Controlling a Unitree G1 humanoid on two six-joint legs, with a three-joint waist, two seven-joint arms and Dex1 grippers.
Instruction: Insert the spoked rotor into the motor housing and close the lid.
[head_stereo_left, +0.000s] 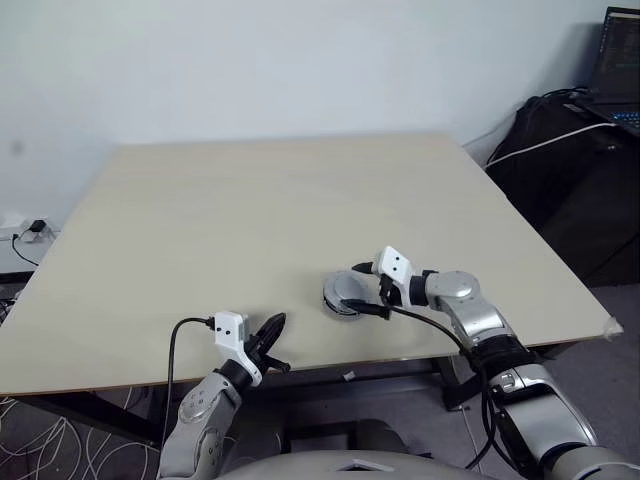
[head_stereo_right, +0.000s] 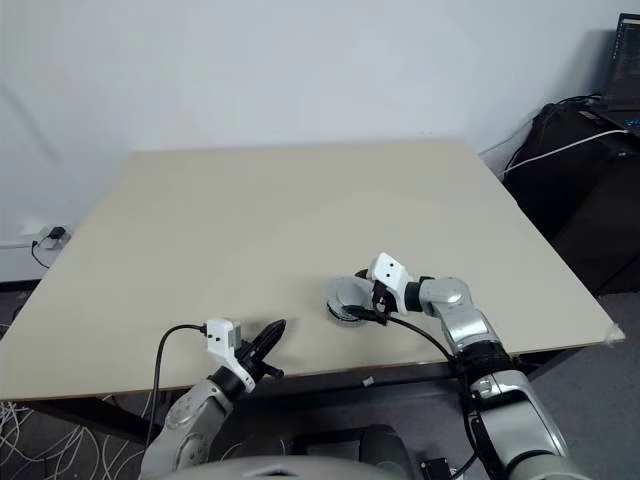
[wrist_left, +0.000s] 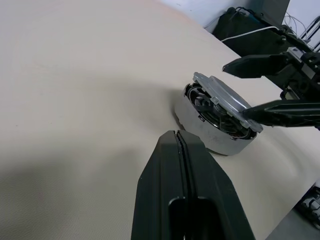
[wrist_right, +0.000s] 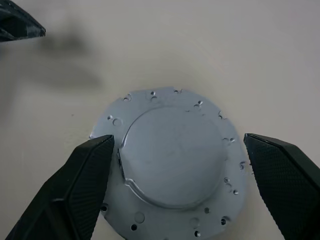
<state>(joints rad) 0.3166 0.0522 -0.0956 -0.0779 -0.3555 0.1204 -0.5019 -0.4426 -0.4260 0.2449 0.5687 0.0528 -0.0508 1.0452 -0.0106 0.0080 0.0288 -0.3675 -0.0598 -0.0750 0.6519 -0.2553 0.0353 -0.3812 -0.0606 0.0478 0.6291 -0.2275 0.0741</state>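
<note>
Table (head_stereo_left: 200, 230): one lid (wrist_right: 172, 165), apparently tilted; right gripper (wrist_right: 182, 192) wide, left gripper (wrist_left: 182, 150) closed.

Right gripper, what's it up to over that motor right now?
The right gripper hangs open over the lid, one finger on each side. The lid sits tilted on the motor housing, one edge raised so the inside shows through the gap: not closed flush yet. The left gripper is shut and empty, resting apart near the front edge of the table.
</note>
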